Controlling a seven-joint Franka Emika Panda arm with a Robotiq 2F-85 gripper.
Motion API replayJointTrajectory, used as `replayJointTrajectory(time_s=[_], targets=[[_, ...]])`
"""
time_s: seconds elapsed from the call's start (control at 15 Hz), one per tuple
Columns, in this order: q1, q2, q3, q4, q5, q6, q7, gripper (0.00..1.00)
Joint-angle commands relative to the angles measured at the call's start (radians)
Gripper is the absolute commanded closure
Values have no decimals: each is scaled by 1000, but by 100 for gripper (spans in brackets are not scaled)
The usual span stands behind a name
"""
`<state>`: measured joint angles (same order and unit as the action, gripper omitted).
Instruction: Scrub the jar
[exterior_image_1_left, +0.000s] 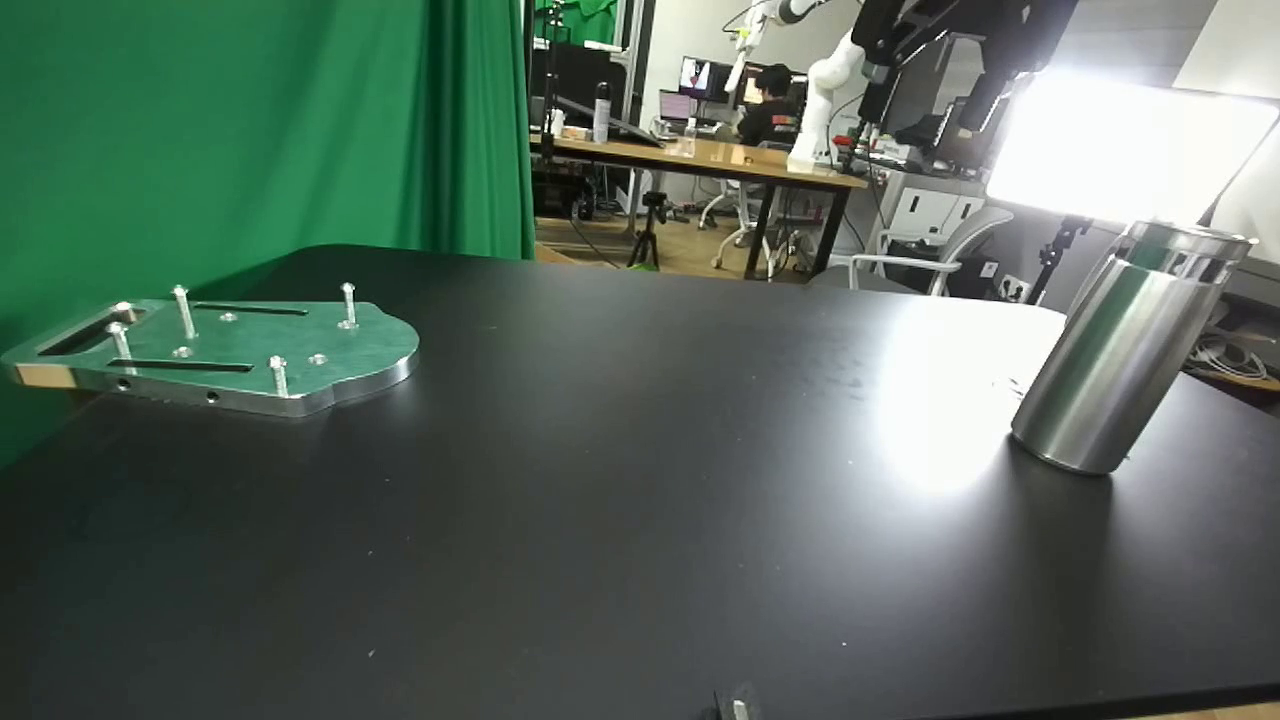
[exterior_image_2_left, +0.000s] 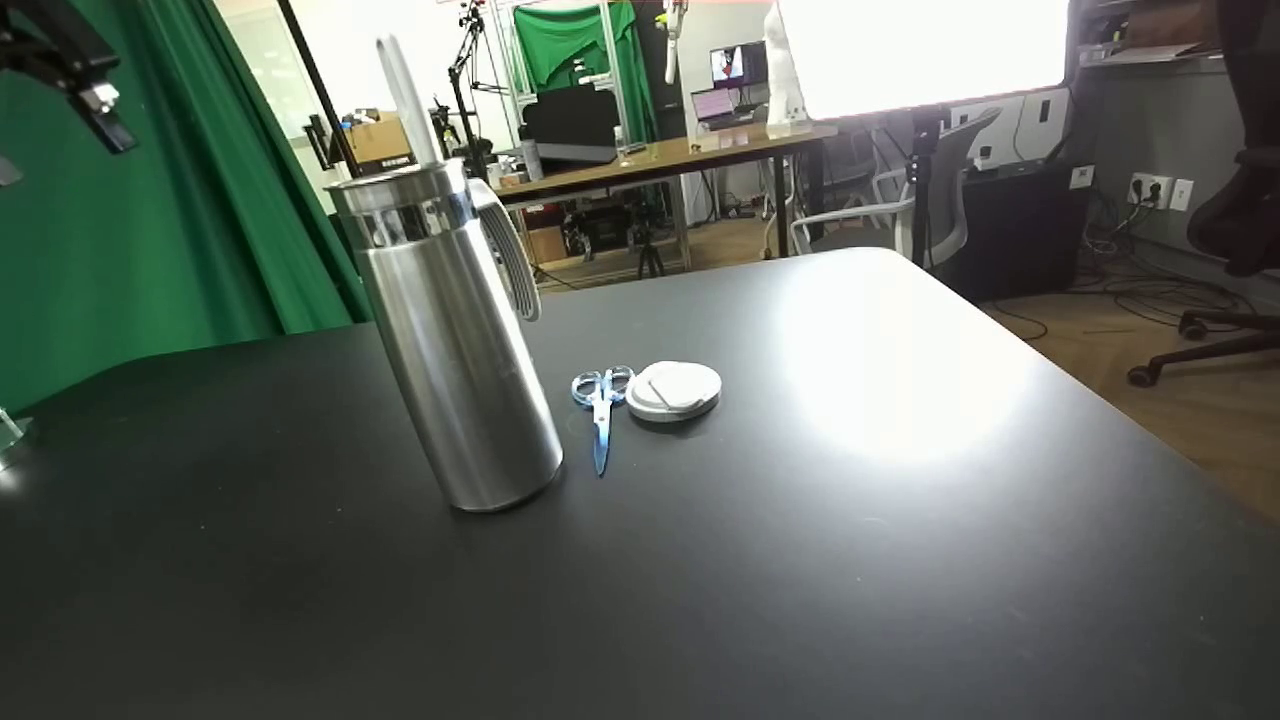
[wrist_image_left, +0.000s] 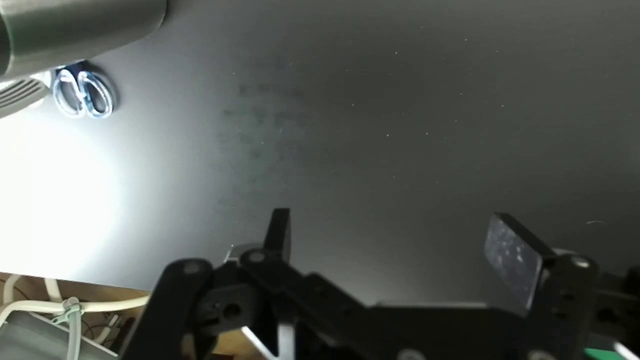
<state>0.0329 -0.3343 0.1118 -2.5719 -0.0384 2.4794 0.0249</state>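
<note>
The jar (exterior_image_1_left: 1120, 350) is a tall brushed-steel jug with a shiny rim, standing on the black table. In an exterior view the jar (exterior_image_2_left: 460, 360) shows its pale ribbed handle. A white stick (exterior_image_2_left: 408, 105) rises out of its open top; its lower end is hidden inside the jar. In the wrist view the jar (wrist_image_left: 85, 30) is cut off at the upper left corner. My gripper (wrist_image_left: 392, 230) is open with nothing between its fingers, high above the table. The gripper also shows at the top of an exterior view (exterior_image_1_left: 930, 100), apart from the jar.
Blue-handled scissors (exterior_image_2_left: 602, 410) and a white round lid (exterior_image_2_left: 675, 390) lie beside the jar. A metal plate with upright bolts (exterior_image_1_left: 240, 345) lies at the table's far side by a green curtain (exterior_image_1_left: 250, 130). A bright light panel (exterior_image_1_left: 1130, 150) stands beyond the table edge.
</note>
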Motion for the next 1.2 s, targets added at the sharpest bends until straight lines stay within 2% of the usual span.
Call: replayJointTrajectory(time_s=[0.0,0.2,0.53,0.73,0.87,1.0,1.13], targets=[[2,120,-80,127,2,1,-146,0],[4,223,-132,239,22,-18,-310,0],[-33,359,-170,438,80,-73,-466,0],[-66,399,-171,536,68,-192,-554,0],[-85,407,-172,584,60,-314,-610,0],[-101,392,-173,593,36,-404,-705,0],[-113,383,-175,598,60,-468,-807,0]])
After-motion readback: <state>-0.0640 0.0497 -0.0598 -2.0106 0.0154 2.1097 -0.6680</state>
